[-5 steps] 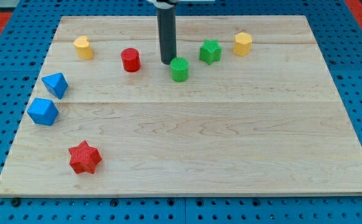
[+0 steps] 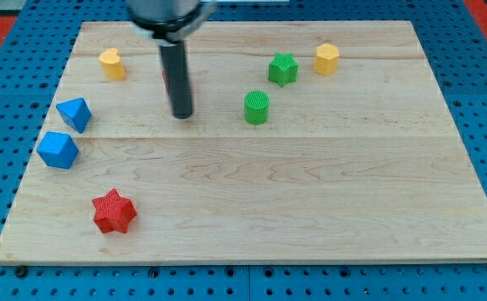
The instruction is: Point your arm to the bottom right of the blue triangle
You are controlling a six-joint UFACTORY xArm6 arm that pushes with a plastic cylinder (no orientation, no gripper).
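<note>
The blue triangle [image 2: 74, 114] lies near the board's left edge. My tip [image 2: 181, 115] rests on the board well to the right of it, at about the same height in the view. A second blue block [image 2: 58, 150] sits just below and left of the triangle. The rod hides most of the red cylinder [image 2: 166, 79], of which only a sliver shows at the rod's left side. The green cylinder [image 2: 257, 108] stands to the right of my tip.
A yellow block [image 2: 111, 63] is at the top left. A green star [image 2: 283, 68] and another yellow block [image 2: 326, 58] are at the top right. A red star [image 2: 114, 211] lies at the bottom left. The wooden board [image 2: 310, 209] sits on a blue pegboard.
My tip has moved left and down, from beside the green cylinder to in front of the red cylinder. The green cylinder has shifted a little right and down.
</note>
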